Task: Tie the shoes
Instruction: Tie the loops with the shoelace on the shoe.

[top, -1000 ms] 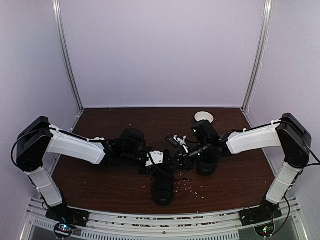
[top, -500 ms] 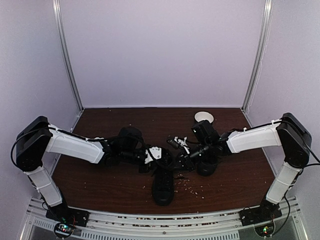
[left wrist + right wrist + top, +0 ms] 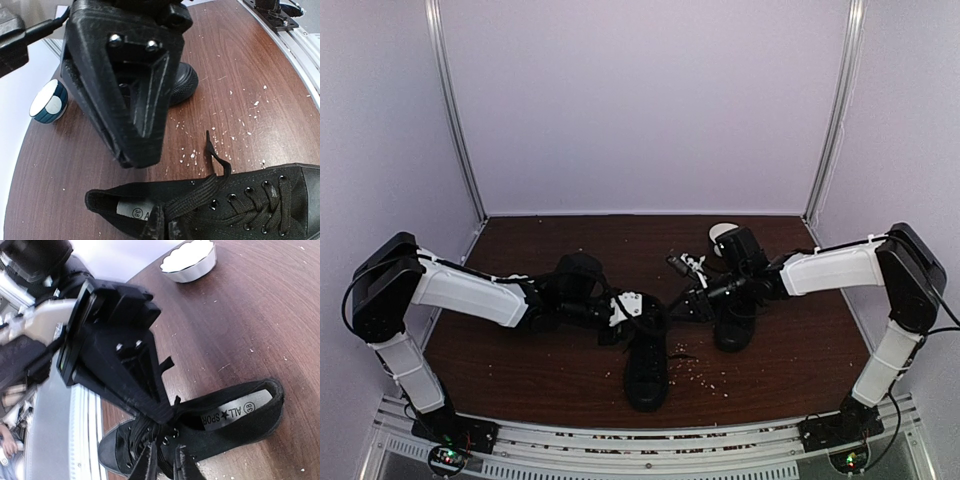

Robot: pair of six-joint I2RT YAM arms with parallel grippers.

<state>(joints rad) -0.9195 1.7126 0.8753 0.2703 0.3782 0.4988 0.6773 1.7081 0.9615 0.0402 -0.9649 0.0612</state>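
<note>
When set against a second ago, shows two changes from above. Kept the left gripper (image 3: 645,322) at the open heel end of the near shoe (image 3: 646,370). Drew the right gripper (image 3: 686,298) back from that shoe, up toward the bowl (image 3: 722,231) off to its far right. Left the other shoe (image 3: 734,328) just right of the near shoe, under the right arm.

From the left wrist: fingers (image 3: 156,226) pressed together over the near shoe's collar, clamped on the flat lace (image 3: 197,192) that runs up from the top eyelets to a loose tip beyond the shoe. Closed there only within the last second.

From the right wrist: fingertips (image 3: 149,464) a crack apart above the near shoe's laced front, with nothing clearly between them. Pinched tight a second ago, so only just eased apart.

Reads as a handover — lace now on the left side, right side freed, probably to fetch the other end. No knot or bow visible yet on the near shoe, and none on the other shoe either — tying hardly begun, by the look of it.
</note>
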